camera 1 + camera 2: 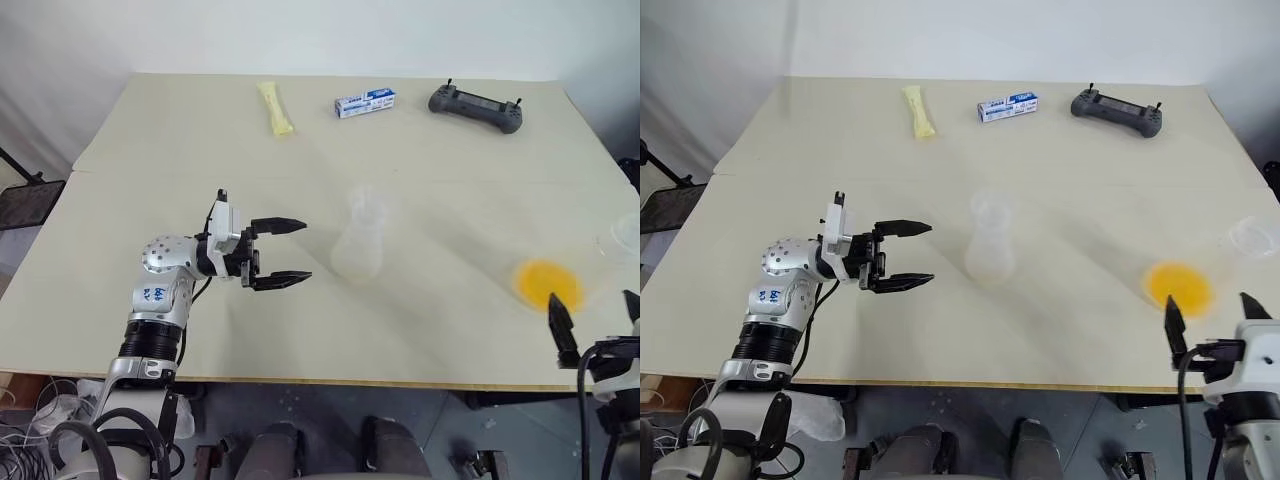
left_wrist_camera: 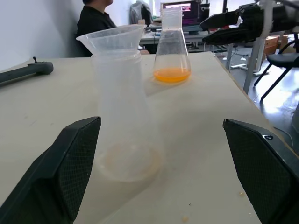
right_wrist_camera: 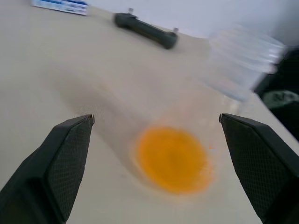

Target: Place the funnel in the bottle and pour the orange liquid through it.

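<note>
Funnel [image 1: 366, 203] in bottle [image 1: 358, 250], just beyond wide-open, empty left pincer [image 1: 290, 252].

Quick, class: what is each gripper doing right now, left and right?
Left gripper: open, holding nothing, beside the bottle.
Right gripper: open, holding nothing, facing the flask with the orange liquid.

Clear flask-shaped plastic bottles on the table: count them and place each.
2. One bottle stands centrally with a clear plastic funnel in its neck; the other bottle, holding orange liquid, stands near the table's right front edge. None seems hidden.
</note>
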You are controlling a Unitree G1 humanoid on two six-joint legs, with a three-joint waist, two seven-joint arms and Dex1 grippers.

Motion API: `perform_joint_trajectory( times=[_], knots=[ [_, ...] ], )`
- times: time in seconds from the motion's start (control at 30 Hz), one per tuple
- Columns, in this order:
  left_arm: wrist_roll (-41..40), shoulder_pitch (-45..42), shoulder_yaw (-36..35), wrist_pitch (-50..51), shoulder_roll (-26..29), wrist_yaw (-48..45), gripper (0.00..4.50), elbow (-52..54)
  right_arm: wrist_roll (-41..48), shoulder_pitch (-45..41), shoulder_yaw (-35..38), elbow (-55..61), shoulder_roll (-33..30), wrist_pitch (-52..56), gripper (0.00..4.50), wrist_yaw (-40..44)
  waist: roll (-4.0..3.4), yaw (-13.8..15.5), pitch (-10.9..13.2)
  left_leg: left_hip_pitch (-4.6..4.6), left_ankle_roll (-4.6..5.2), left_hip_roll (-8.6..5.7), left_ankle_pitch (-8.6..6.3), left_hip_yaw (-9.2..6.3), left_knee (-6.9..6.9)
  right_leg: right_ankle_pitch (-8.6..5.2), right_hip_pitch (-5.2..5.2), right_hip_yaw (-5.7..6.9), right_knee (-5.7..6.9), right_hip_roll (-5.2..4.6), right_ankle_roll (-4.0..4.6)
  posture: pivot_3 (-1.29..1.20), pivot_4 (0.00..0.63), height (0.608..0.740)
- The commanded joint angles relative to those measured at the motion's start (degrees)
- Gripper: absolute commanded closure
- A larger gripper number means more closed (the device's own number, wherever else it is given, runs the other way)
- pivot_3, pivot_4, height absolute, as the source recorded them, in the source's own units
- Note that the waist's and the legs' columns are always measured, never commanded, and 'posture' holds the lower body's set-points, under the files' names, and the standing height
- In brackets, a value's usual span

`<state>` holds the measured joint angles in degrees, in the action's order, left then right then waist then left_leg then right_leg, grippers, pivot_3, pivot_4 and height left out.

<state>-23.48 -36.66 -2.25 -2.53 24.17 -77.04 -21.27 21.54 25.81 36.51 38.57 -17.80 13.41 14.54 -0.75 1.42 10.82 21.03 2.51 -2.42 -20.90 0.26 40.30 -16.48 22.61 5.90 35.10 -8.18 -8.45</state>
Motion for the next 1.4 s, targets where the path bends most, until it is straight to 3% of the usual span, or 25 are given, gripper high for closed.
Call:
perform_joint_trajectory(
  times=[0.03, 0.37, 0.9, 1.0, 1.1, 1.13, 1.4],
  knots=[
    [-1.17, -0.35, -0.6, -0.13, 0.58, -0.49, 0.05, 0.87, 0.99, -2.79, 3.17, -4.06, -2.28, -1.68, 0.0, 0.28, -0.01, -0.1, -0.01, -0.01, 0.0, 0.01, 0.0, 0.02, 0.0, 0.0, 0.0, -0.01, 0.0, 0.01, 0.0, 0.0, 0.15, 0.74],
    [-1.8, 2.49, -0.85, 2.28, 0.95, 1.02, 0.05, 5.29, 2.75, -16.85, 4.59, -21.17, -10.85, -2.77, 0.0, 3.61, -0.1, -0.13, -0.05, -0.05, 0.05, 0.02, 0.02, 0.09, -0.11, 0.0, 0.0, -0.06, -0.03, 0.01, 0.0, 0.0, 0.15, 0.74],
    [-3.18, 6.44, -1.37, 4.44, 1.69, 4.72, 0.05, 10.51, 4.84, -27.79, 2.32, -20.39, -15.87, 8.22, 0.0, 0.09, -0.13, -0.05, -0.08, -0.03, 0.07, 0.01, 0.04, 0.08, -0.11, 0.0, 0.0, -0.05, -0.04, -0.04, 0.0, 0.0, 0.15, 0.74],
    [-3.19, 6.48, -1.36, 4.41, 1.74, 4.87, 0.0, 10.55, 5.36, -28.06, 2.17, -18.52, -15.44, 10.89, 0.58, -1.18, -0.13, -0.05, -0.08, -0.03, 0.07, 0.01, 0.04, 0.08, -0.11, 0.0, 0.0, -0.04, -0.04, -0.04, 0.0, 0.0, 0.15, 0.74],
    [-3.15, 6.37, -1.39, 4.27, 1.75, 5.02, 0.0, 10.34, 5.41, -27.97, 2.16, -17.14, -15.06, 12.15, 1.58, -1.94, -0.13, -0.08, -0.08, -0.03, 0.07, 0.01, 0.04, 0.09, -0.11, 0.0, 0.0, -0.05, -0.05, -0.04, 0.0, 0.0, 0.15, 0.74],
    [-3.1, 6.28, -1.37, 4.19, 1.77, 5.0, 0.0, 10.15, 5.54, -27.67, 2.1, -16.52, -14.82, 12.69, 1.7, -2.13, -0.13, -0.05, -0.08, -0.03, 0.07, 0.01, 0.04, 0.08, -0.11, 0.0, 0.0, -0.04, -0.04, -0.04, 0.0, 0.0, 0.15, 0.74],
    [-2.97, 4.29, -0.85, 3.17, 1.4, 3.7, 0.0, 7.44, 6.7, -28.38, 1.34, -10.15, -14.47, 15.66, 1.7, -3.36, -0.14, -0.08, -0.07, -0.03, 0.07, 0.01, 0.04, 0.09, -0.11, 0.0, 0.0, -0.04, -0.05, -0.04, 0.0, 0.0, 0.15, 0.74]
  ],
)
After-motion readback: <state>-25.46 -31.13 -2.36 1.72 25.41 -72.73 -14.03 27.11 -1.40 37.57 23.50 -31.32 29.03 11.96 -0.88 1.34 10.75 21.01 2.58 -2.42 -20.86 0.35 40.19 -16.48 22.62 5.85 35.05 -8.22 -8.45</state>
